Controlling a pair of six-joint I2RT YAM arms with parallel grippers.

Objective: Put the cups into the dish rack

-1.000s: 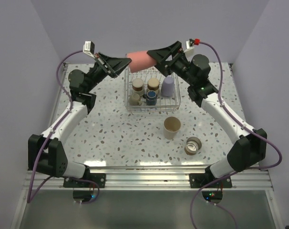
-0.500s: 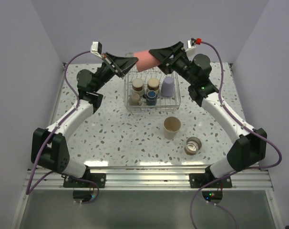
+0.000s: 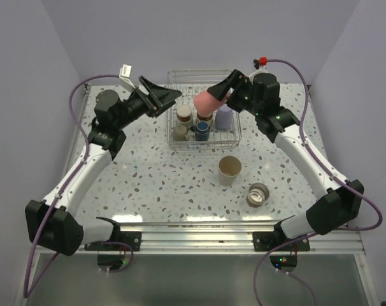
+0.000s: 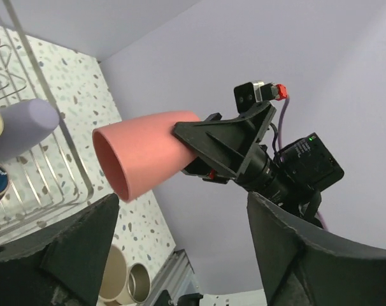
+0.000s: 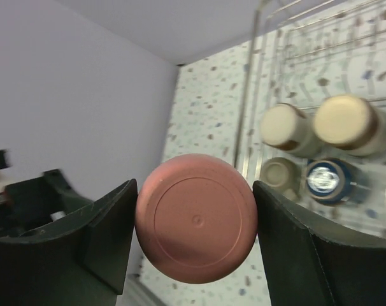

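At the dish rack (image 3: pixel 180 76), left gripper (image 3: pixel 169 102) has opened wide; right gripper (image 3: pixel 220 91) holds coral-pink cup (image 3: pixel 204 102).

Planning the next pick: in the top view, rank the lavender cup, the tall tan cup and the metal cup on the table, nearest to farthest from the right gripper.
1. Small lavender cup, in the silver wire dish rack beside the right gripper.
2. Tall tan cup, upright on the table.
3. Silvery-beige metal cup, at the table's near right.

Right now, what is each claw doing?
Left claw: open, empty.
Right claw: closed on the coral-pink cup.
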